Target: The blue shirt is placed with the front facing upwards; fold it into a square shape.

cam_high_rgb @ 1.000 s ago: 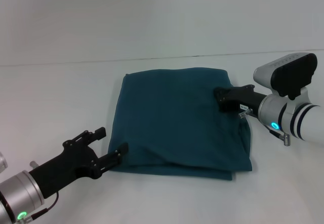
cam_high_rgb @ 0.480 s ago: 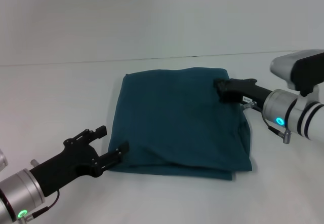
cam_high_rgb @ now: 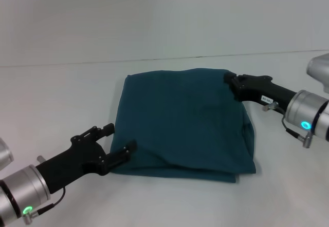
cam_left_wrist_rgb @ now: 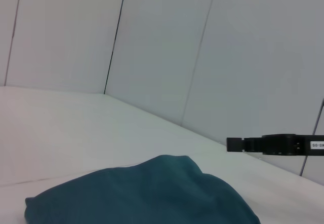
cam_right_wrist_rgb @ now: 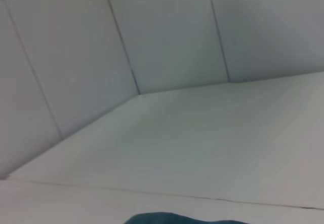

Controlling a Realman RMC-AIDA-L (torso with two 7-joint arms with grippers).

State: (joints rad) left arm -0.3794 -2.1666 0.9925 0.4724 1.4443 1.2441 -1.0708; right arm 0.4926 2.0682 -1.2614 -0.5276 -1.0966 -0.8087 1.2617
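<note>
The blue shirt lies at the middle of the white table, already folded into a rough square, plain side up. I judge the folding nearly done; what remains is tidying the loose edge at five o'clock and drawing my arms clear. My left gripper reaches in from seven o'clock, jaws spread, empty, at the shirt's near-left corner. My right gripper comes from three o'clock, its tip at the far-right corner; I cannot tell whether it pinches cloth.
</note>
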